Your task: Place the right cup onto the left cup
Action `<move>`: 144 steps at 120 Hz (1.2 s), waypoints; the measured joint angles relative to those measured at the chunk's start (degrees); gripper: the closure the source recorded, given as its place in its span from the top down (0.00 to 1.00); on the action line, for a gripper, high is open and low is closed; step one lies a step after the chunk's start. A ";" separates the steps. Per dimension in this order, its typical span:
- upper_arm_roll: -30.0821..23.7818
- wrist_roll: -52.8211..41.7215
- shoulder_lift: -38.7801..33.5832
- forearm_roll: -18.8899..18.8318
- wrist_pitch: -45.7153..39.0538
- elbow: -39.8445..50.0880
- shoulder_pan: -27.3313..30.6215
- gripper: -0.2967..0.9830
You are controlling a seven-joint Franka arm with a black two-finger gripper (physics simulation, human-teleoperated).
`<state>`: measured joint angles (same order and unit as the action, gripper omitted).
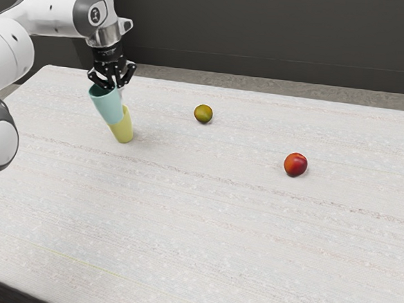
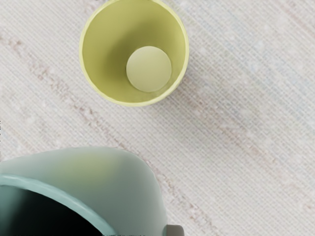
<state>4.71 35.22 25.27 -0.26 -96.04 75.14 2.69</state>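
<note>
My gripper (image 1: 110, 86) is shut on the teal cup (image 1: 107, 105), holding it near its rim. The teal cup leans, with its mouth up toward the exterior view's left and its base in front of part of the yellow cup (image 1: 124, 128). Upright on the table, the yellow cup shows its open, hollow inside in the wrist view, where the yellow cup (image 2: 110, 59) and the teal cup (image 2: 133, 191) appear apart. A small part of a finger (image 2: 175, 230) touches the teal cup's side there.
On the light table (image 1: 203, 228) a green-yellow round fruit (image 1: 203, 113) lies toward the far side. A red fruit (image 1: 295, 165) sits farther toward the exterior view's right. A dark wall (image 1: 266, 31) stands behind the table.
</note>
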 joint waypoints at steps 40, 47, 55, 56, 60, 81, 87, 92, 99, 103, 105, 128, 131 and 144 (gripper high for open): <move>0.32 -3.23 7.98 -0.24 4.57 -10.41 1.40 0.16; 0.24 -3.67 9.29 -0.36 5.12 -12.32 1.56 0.16; 0.20 -4.13 10.44 -0.55 5.79 -14.39 1.64 0.16; 0.20 -4.19 10.53 -0.57 5.86 -14.61 1.65 0.16; 0.20 -4.41 10.89 -0.65 6.11 -15.37 1.68 0.16; 0.48 -5.51 13.04 -0.85 6.95 -18.17 1.83 0.16; 0.57 -5.78 13.70 -0.87 7.12 -19.27 2.00 0.16; 0.64 -5.99 14.67 -0.97 7.49 -21.48 2.08 0.16; 0.65 -6.30 15.76 -1.28 7.91 -23.76 2.26 0.16; 0.64 -6.47 16.40 -1.40 8.12 -24.95 2.38 0.16; 0.65 -6.55 16.79 -1.45 8.23 -25.63 2.41 0.16; 0.71 -7.40 21.15 -1.71 9.42 -31.51 2.82 0.16; 0.71 -7.49 21.64 -1.72 9.55 -32.11 2.85 0.16; 0.71 -7.86 22.78 -1.72 9.92 -33.05 2.93 0.16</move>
<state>5.42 27.35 48.05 -1.98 -86.12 42.09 5.62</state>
